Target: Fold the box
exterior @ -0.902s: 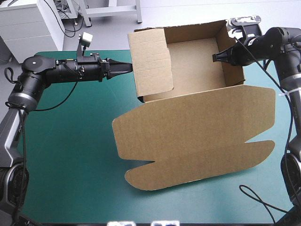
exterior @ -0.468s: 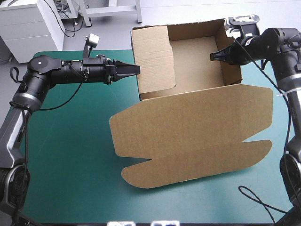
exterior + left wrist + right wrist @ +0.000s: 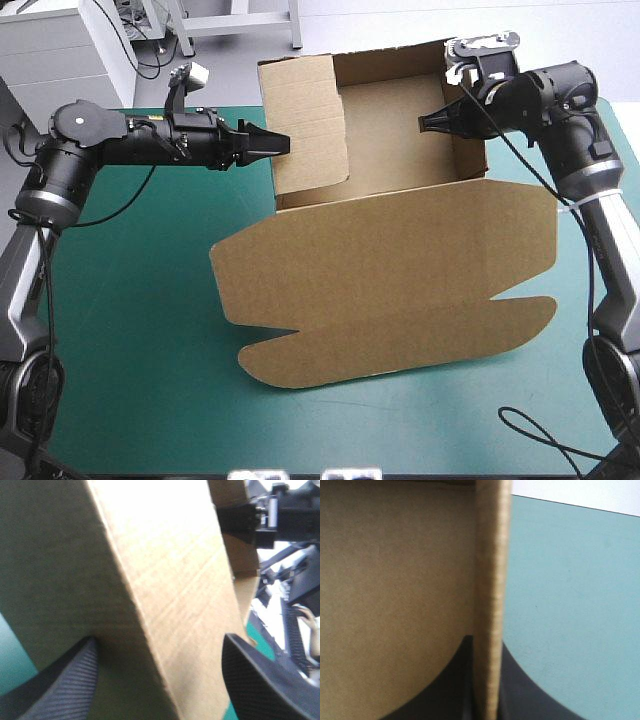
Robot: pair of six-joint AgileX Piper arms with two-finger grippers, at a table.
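Note:
The brown box (image 3: 400, 270) stands as an open tray at the far middle of the table, its long lid flap lying flat toward the front. My left gripper (image 3: 283, 143) is at the tray's left wall (image 3: 305, 120). In the left wrist view that wall's edge (image 3: 165, 580) runs between the fingers of the left gripper (image 3: 159, 639), which stand apart and open. My right gripper (image 3: 427, 122) reaches in over the right wall. In the right wrist view the right gripper (image 3: 485, 640) is shut on the wall's edge (image 3: 490, 580). The right gripper (image 3: 245, 520) also shows across the box in the left wrist view.
The teal-green cover (image 3: 130, 300) shows bare to the left of the box and along the front edge. The lid flap reaches close to the right arm's side of the table.
The box and both grippers have shifted left and a little farther back. My left gripper, already open before, has moved in around the left wall. The right grip is unchanged.

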